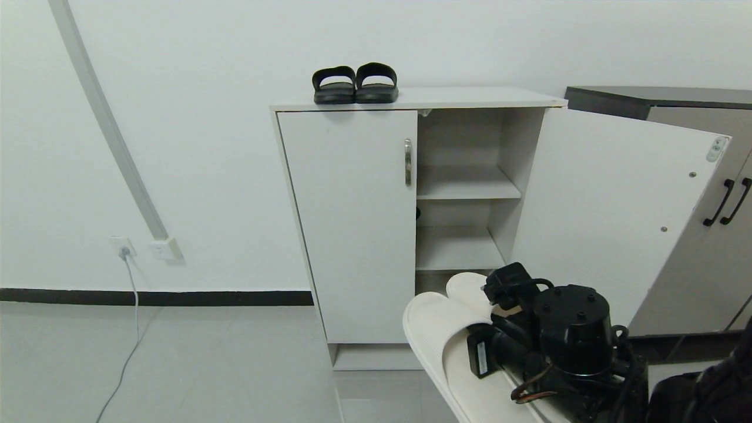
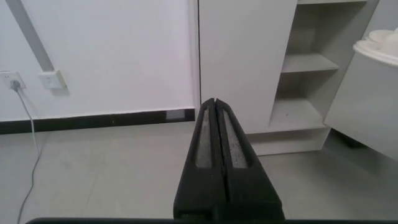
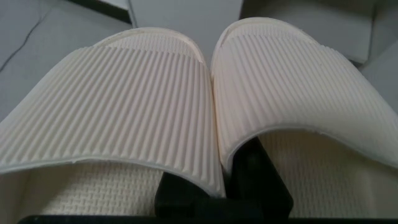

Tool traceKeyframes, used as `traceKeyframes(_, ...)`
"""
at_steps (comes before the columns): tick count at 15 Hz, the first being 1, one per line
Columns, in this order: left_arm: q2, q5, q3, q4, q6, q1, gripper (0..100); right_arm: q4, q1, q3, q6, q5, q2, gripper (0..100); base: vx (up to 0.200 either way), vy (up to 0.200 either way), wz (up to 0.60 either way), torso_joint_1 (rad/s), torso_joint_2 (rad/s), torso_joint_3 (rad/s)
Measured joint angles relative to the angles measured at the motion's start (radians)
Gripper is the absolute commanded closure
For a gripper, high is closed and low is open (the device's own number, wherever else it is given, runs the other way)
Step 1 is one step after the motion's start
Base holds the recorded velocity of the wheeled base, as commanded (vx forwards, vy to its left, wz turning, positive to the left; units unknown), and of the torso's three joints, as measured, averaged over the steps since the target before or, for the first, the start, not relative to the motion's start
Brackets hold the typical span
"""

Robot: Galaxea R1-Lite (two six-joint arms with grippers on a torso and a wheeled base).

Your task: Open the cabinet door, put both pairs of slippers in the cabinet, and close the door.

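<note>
A plain white wall (image 1: 176,88) spans the far side, evenly lit. On the left a grey cable duct (image 1: 106,117) slants down it to a small white box (image 1: 165,249). Just left of that box is a wall socket (image 1: 122,247), and its grey cord (image 1: 131,276) trails down to the pale grey tiled floor (image 1: 205,364). A black skirting band (image 1: 153,298) lines the wall's foot. At far right stands a grey cupboard (image 1: 693,282) with a dark top and two black handles (image 1: 728,202).

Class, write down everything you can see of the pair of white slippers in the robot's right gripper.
The white slippers are a matching pair of slides, side by side and touching. Their broad straps are finely ribbed, the footbeds dimpled, the material like soft foam. The right gripper holds them aloft, its black fingers clamped on the adjoining strap edges. They tilt, toes toward the open right half of the cabinet.
</note>
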Motion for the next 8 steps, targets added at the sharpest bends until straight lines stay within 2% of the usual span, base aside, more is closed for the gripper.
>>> traceKeyframes(6,0.0,0.0,0.0,0.0,-0.001,0.0,100,0.012,0.04,-0.22,0.073,-0.234,0.169,100,0.0,0.0,0.0,0.0,0.0,0.0)
traceKeyframes(8,0.0,0.001,0.0,0.0,-0.001,0.0,100,0.07,0.045,-0.301,0.123,-0.31,0.218,100,0.0,0.0,0.0,0.0,0.0,0.0)
